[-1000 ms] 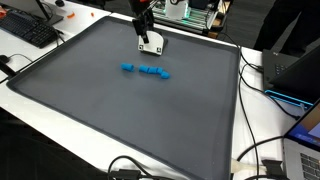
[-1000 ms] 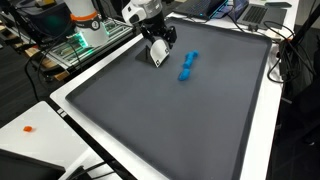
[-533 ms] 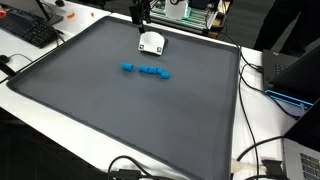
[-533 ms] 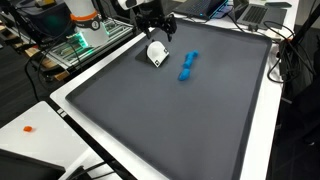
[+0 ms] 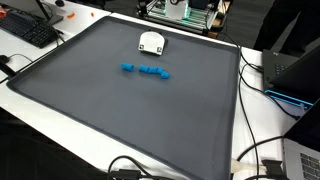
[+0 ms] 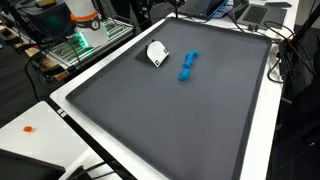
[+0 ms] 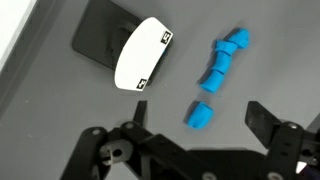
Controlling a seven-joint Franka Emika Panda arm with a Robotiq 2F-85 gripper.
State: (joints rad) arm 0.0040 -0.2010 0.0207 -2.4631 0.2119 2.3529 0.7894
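On the dark surface (image 5: 120, 110), near its far edge, the white device (image 5: 150, 42) with the black base now lies free, with nothing touching it. 1 s ago the claw was right down on it. 0.5 s ago it had lifted just clear, and now it's at the very top edge of both exterior views. The device hasn't shifted since the claw came off: same spot, same tilt in an exterior view (image 6: 157, 53). The row of blue blocks (image 5: 146, 71) sits near it but apart, also unmoved. In the wrist view the device (image 7: 142, 55) is upper left and the blocks (image 7: 222, 60) to its right, with one blue block (image 7: 200, 115) a bit detached from that row. The claw (image 7: 198, 135) hangs well above them, jaws spread wide and holding nothing. My read is that the release is clean, the set-down is finished, and the arm has backed off high.
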